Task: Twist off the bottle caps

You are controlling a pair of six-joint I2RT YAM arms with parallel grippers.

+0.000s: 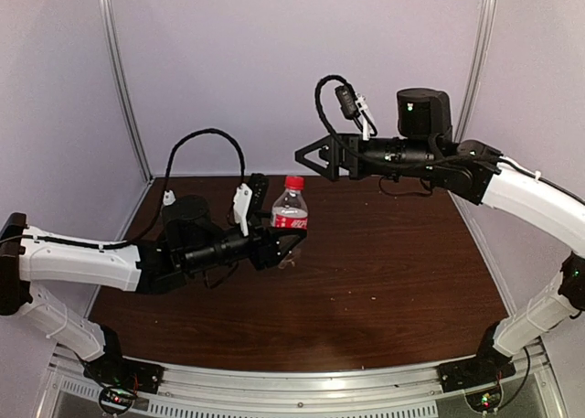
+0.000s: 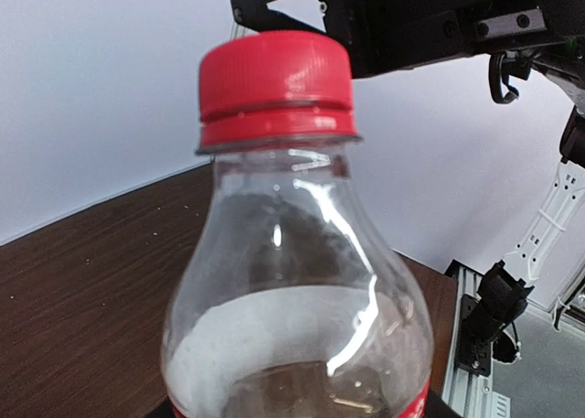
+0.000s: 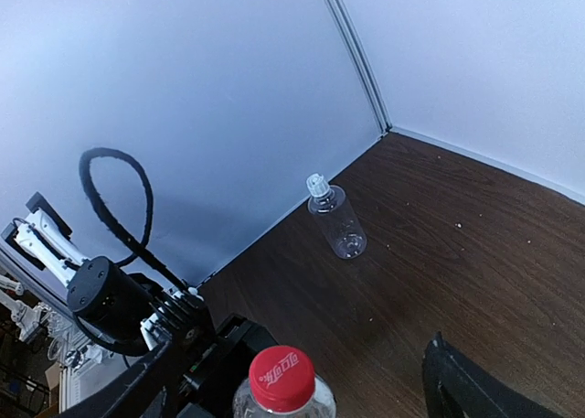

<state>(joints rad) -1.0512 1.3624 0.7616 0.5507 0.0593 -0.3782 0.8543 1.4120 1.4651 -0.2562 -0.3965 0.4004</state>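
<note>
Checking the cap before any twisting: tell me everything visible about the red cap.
The red cap is bright red plastic with ribbed sides, a tamper ring beneath and white lettering on its flat top. It sits upright, seated on the neck of the clear bottle. Nothing else touches it.

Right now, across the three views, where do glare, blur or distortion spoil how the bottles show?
Left wrist: white glare streaks cross the labelled bottle, its base cut off. Right wrist: the lens bends the wall post; the plain bottle looks sharp. Top external: soft and dim.
</note>
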